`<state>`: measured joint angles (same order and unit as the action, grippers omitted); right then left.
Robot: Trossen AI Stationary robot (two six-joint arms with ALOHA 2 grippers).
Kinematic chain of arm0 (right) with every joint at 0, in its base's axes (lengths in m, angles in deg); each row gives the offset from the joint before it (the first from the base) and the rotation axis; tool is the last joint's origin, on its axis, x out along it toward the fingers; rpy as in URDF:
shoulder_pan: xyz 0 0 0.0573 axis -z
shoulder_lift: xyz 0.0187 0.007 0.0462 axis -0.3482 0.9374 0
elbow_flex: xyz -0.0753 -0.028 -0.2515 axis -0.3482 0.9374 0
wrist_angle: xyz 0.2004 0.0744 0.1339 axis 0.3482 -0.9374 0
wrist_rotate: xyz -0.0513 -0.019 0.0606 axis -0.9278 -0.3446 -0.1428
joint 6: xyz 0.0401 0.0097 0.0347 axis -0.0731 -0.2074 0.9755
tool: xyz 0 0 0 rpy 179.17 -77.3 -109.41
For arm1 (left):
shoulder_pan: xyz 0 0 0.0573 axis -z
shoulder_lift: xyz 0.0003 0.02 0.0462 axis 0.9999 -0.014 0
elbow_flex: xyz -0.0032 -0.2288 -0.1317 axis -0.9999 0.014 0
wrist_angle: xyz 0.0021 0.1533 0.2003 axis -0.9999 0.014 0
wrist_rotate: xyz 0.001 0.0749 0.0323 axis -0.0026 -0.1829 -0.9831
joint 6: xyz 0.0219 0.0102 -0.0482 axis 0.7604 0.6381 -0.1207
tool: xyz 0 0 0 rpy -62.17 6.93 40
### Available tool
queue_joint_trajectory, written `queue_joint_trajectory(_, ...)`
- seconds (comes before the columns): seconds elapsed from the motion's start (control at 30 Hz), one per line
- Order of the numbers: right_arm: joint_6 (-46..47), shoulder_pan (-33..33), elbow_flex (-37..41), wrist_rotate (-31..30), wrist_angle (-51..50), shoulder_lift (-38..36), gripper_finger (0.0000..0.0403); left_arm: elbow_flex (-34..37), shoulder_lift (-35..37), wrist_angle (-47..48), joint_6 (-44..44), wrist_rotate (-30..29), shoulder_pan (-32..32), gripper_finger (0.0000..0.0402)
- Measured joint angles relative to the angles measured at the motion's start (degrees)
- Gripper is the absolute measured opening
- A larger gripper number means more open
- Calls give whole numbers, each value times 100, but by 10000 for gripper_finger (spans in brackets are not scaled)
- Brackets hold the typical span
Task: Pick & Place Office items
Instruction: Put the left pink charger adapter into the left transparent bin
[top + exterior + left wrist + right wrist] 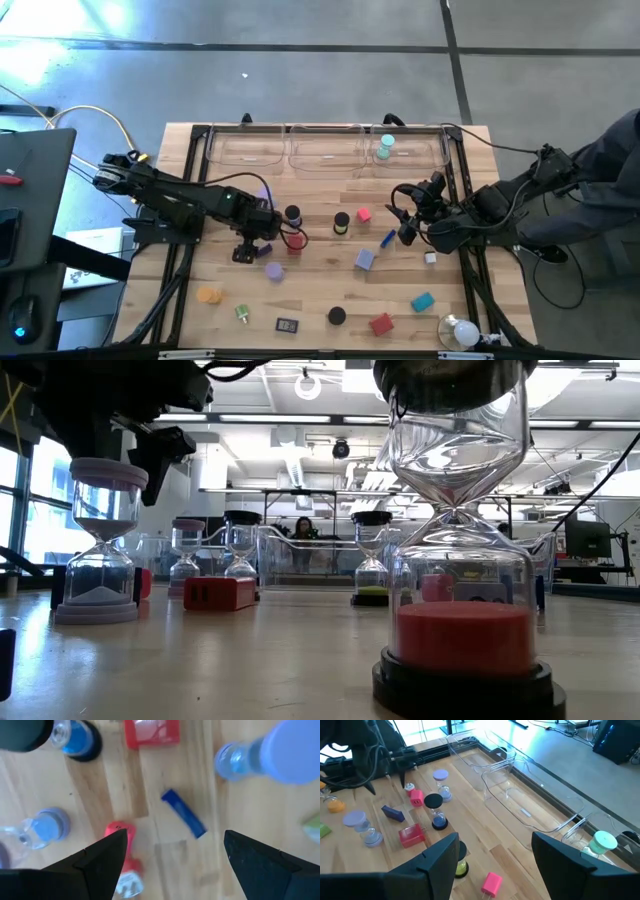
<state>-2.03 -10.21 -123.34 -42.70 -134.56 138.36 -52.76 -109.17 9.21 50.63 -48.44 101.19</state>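
Note:
My left gripper points down, open, over the table's left middle. A blue stick lies flat on the wood below the gap between its fingers. A red-pink piece lies by one fingertip; the gripper stands above it. Around them are a red block, a black-capped sand timer and lilac-capped ones. My right gripper hangs open at the right, above a pink block and a yellow-sand timer; nothing is between its fingers.
Three clear trays line the far edge; a teal-capped timer stands in the right one. More pieces lie near the front: an orange cap, a red block, a teal block. A white bulb sits at the near right corner.

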Motion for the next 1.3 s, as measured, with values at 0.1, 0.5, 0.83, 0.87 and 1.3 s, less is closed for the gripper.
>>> queue_joint_trajectory(0.1,0,0,0,0,0,0,239,19,0,77,270,-42,-78,324)
queue_joint_trajectory(0.5,-41,120,0,4,2,0,239,651,-4,-411,724,-515,-145,324)
queue_joint_trajectory(0.83,-191,493,0,296,2,-2,239,1050,-4,-723,796,-605,-414,324)
queue_joint_trajectory(0.87,-190,518,0,336,2,-2,239,1097,-4,-770,806,-597,-436,324)
queue_joint_trajectory(1.3,-192,599,0,468,7,-2,239,1515,-4,-1372,964,-508,-491,324)
